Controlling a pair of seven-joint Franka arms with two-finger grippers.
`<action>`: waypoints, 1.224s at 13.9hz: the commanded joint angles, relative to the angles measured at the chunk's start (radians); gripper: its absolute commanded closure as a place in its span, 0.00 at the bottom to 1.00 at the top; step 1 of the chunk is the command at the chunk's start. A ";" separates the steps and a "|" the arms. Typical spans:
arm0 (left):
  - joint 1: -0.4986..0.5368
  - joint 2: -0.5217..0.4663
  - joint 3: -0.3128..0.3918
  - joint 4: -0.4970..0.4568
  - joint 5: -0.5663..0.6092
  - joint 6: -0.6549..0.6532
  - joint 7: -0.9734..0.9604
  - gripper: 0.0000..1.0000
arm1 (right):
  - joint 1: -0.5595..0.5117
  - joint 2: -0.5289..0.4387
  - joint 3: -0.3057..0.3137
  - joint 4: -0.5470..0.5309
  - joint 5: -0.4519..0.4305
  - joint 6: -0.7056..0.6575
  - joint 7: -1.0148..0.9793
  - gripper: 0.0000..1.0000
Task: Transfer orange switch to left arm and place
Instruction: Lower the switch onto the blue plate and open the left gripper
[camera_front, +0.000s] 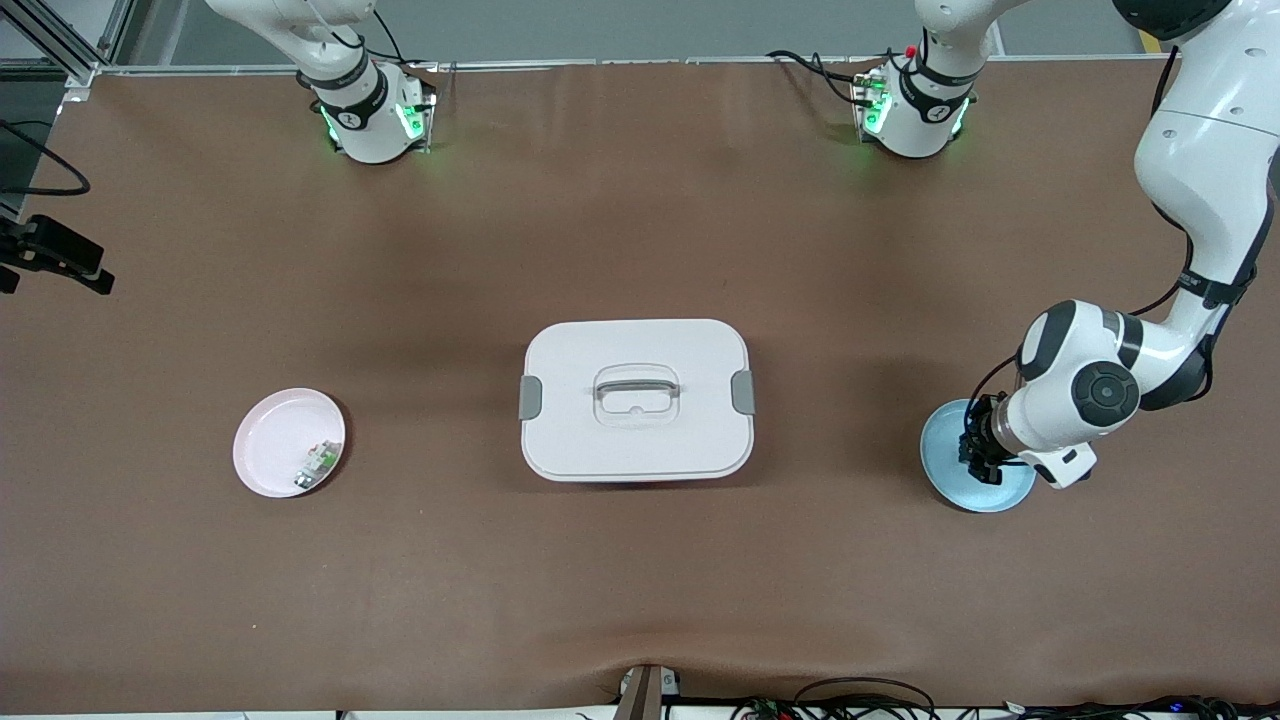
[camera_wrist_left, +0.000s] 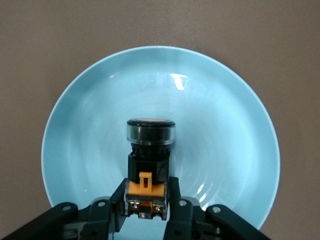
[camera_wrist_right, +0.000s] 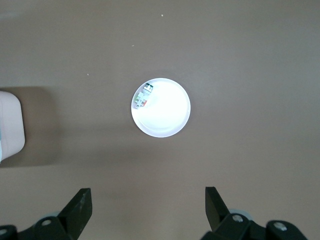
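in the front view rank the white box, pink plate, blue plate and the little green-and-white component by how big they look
1. white box, clearly largest.
2. pink plate and blue plate: they look about alike, and the left gripper covers part of the blue one, so no ranking.
3. green-and-white component, tiny, on the pink plate.

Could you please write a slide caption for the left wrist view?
Left gripper shut on the orange switch over the blue plate.

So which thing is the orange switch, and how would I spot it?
Find the big white box in the middle of the table, then look toward the left arm's end for the round blue plate. The left end effector is down on that plate, shut on the orange switch. It is a tiny black push-button part with an orange clip, unlike the green-and-white component on the pink plate.
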 joint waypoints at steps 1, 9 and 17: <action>-0.018 0.012 0.020 0.028 0.044 0.013 -0.024 0.58 | 0.020 -0.005 -0.042 0.009 0.038 -0.023 0.041 0.00; -0.033 0.020 0.024 0.025 0.097 0.018 -0.042 0.00 | 0.020 -0.005 -0.039 0.017 0.038 -0.072 0.044 0.00; -0.026 0.011 0.026 0.024 0.103 0.004 -0.022 0.00 | 0.008 -0.001 -0.042 0.037 0.035 -0.125 0.053 0.00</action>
